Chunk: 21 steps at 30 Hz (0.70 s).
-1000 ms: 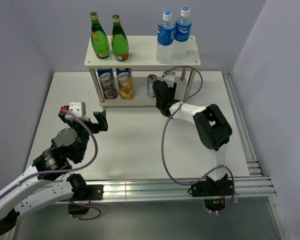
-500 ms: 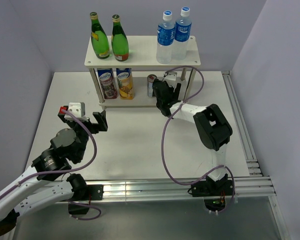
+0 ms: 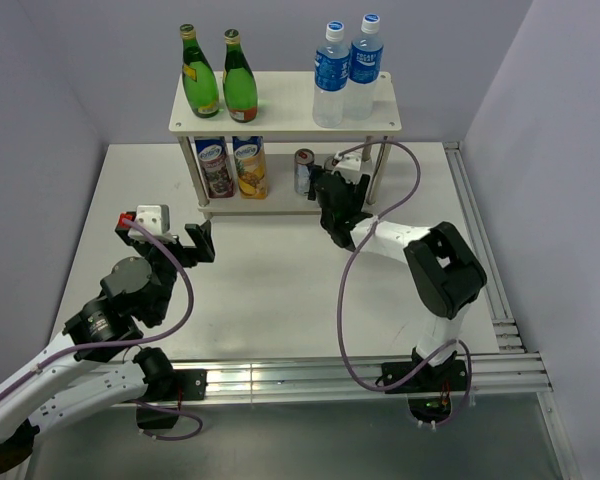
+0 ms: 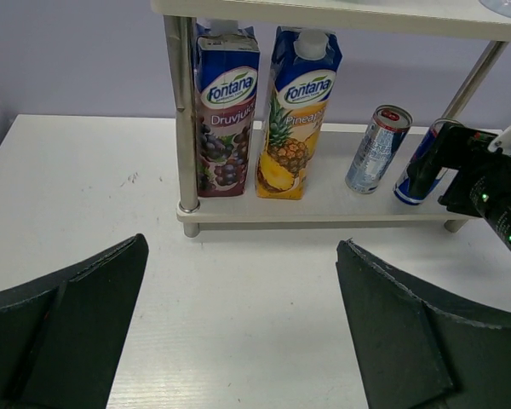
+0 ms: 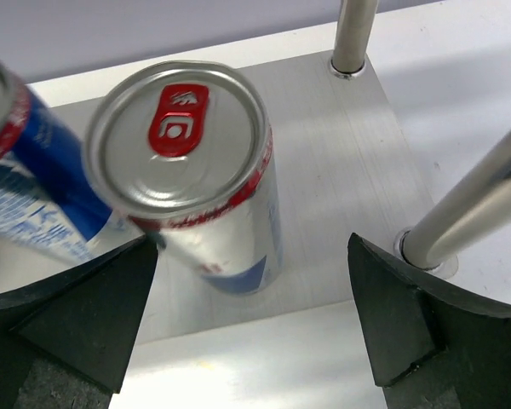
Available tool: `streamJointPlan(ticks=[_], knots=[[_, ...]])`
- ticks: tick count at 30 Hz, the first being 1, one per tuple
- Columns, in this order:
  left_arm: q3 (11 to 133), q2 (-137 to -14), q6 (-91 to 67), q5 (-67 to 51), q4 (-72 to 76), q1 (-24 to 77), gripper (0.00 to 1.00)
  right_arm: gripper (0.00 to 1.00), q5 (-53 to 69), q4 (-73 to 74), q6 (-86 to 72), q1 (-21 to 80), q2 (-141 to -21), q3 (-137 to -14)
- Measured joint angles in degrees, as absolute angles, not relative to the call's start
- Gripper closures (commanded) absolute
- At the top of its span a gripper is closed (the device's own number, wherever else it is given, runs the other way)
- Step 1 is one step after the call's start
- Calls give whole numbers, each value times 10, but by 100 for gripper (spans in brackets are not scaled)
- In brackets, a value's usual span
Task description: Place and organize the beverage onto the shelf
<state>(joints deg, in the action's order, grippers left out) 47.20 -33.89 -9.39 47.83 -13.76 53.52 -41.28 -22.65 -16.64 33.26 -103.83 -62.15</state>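
Note:
The shelf [image 3: 280, 105] stands at the back of the table. Its top board carries two green bottles [image 3: 200, 75] and two water bottles [image 3: 331, 75]. On the lower board [image 5: 341, 170] stand two juice cartons [image 4: 226, 102] and two cans. My right gripper [image 5: 251, 247] is open at that board's front edge. One upright can [image 5: 187, 153] stands between its jaws, nearer the left finger and not clamped. The other can [image 5: 34, 196] stands just left of it. My left gripper [image 4: 243, 247] is open and holds nothing, high over the table in front of the cartons.
A silver shelf post [image 5: 468, 213] stands just beyond my right gripper's right finger, with another post [image 5: 353, 34] at the back corner. Grey walls close in the table on three sides. A metal rail [image 3: 480, 260] runs along the right edge.
My right gripper has opened and let go of the can, which stays standing on the lower board. The right arm's elbow swung to the right. The left arm has not moved.

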Motion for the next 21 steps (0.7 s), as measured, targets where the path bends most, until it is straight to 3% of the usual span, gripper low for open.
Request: streamJointPlan(ticks=[11,18,21], knots=[[472,-339,-96,478,-140,531,1,2,-429,-183,-198,390,-934,-547],[476,-345,-120,483,-152,529,1,0,-397,11,-245,549,-733,-549],[497,-357,-135,461,-174,529,1,0,-382,136,-268,590,-650,-605]])
